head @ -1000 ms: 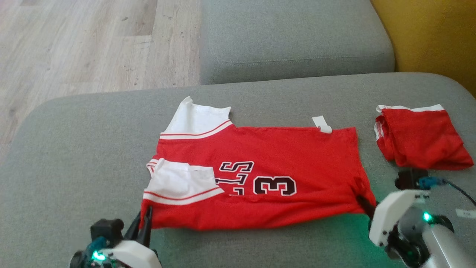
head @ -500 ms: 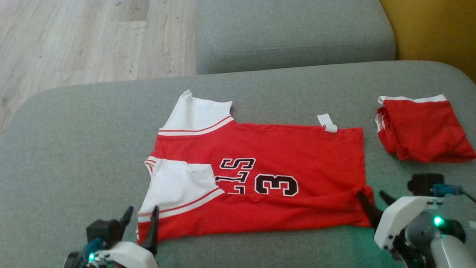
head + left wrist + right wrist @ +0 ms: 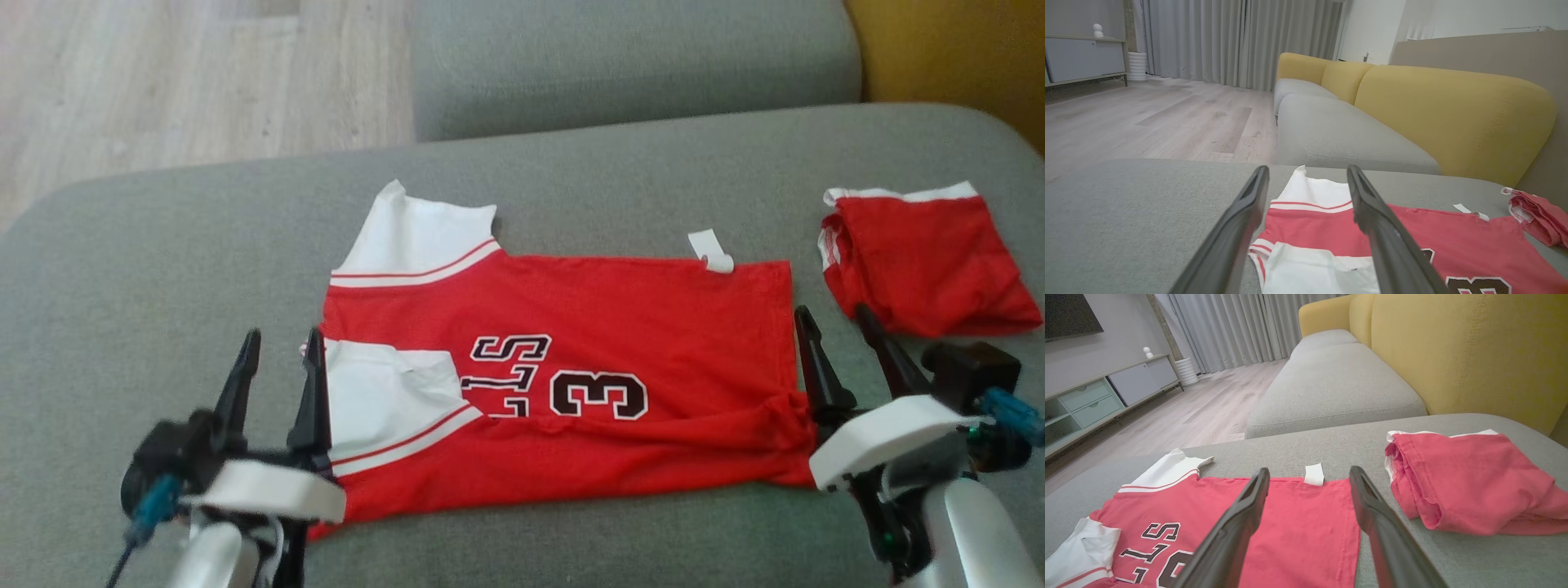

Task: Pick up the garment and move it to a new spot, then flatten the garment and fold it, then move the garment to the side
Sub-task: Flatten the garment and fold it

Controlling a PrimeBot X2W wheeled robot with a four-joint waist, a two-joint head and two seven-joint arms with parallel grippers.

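A red jersey (image 3: 571, 327) lay flat on a grey sofa cushion (image 3: 147, 269), stretched between the two pairs of fingers. The left fingers (image 3: 313, 392) stood wide apart and empty at its sleeve end. The right fingers (image 3: 815, 359), equally spread and empty, stood at its hem, near a folded red garment (image 3: 922, 261).

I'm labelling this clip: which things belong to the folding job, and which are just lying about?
Job: red jersey, left gripper, right gripper (both open), grey cushion underneath.
Lying about: red bundle on the right, yellow backrest, wood floor.
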